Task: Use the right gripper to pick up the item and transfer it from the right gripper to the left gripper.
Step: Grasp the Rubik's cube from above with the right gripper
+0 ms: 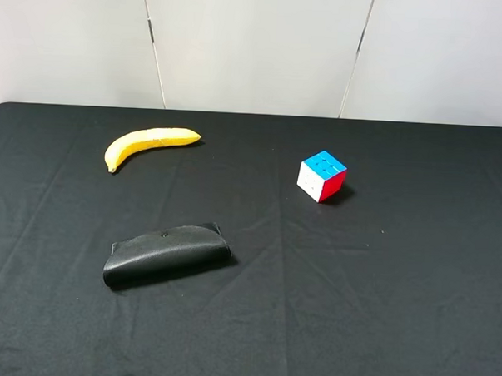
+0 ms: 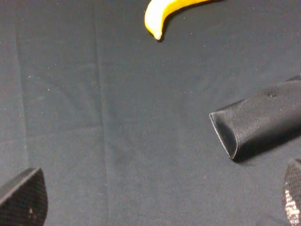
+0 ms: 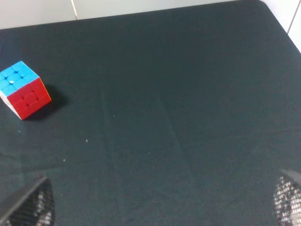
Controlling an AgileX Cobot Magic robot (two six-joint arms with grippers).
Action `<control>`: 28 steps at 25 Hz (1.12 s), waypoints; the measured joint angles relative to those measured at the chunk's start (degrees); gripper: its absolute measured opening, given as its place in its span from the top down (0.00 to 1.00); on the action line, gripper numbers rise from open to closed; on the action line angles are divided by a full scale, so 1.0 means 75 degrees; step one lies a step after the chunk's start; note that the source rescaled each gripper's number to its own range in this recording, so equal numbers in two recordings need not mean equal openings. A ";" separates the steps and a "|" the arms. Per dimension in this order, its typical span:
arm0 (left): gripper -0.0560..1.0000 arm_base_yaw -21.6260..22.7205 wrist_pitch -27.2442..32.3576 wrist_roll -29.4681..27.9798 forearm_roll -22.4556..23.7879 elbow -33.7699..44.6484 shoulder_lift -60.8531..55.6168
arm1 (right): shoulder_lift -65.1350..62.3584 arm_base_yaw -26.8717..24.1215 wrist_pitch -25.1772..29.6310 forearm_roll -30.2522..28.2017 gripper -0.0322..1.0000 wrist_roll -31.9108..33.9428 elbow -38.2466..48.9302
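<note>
The item, a small puzzle cube (image 1: 321, 175) with blue top, white and red sides, sits on the black tablecloth right of centre. In the right wrist view the cube (image 3: 23, 90) lies far from my right gripper (image 3: 162, 200), whose jaws stand wide apart and empty; its fingertips (image 3: 29, 206) show at the frame corners. My left gripper (image 2: 157, 197) is also open and empty, its fingertips (image 2: 23, 197) high over the cloth, apart from the pouch. Neither arm shows in the exterior view.
A yellow banana (image 1: 150, 144) lies at the back left, its tip in the left wrist view (image 2: 162, 14). A flat black pouch (image 1: 166, 253) lies front left, also in the left wrist view (image 2: 258, 120). A white wall (image 1: 257, 47) stands behind the table.
</note>
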 joint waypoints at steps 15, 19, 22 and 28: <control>0.00 0.0000 0.0000 0.0000 0.0000 0.0000 0.0000 | 0.2278 0.0000 0.0016 0.0144 0.00 -0.0517 -0.1471; 0.00 0.0000 0.0000 0.0000 0.0000 0.0000 0.0000 | 0.3701 0.0000 -0.0199 0.0187 0.00 -0.1006 -0.2358; 0.00 0.0000 0.0000 0.0000 0.0000 0.0000 0.0000 | 0.4463 0.0000 -0.0380 0.0362 0.00 -0.1557 -0.2823; 0.00 0.0000 0.0000 0.0000 0.0000 0.0000 0.0000 | 0.5923 0.0000 -0.0598 0.1573 0.00 -0.2887 -0.3558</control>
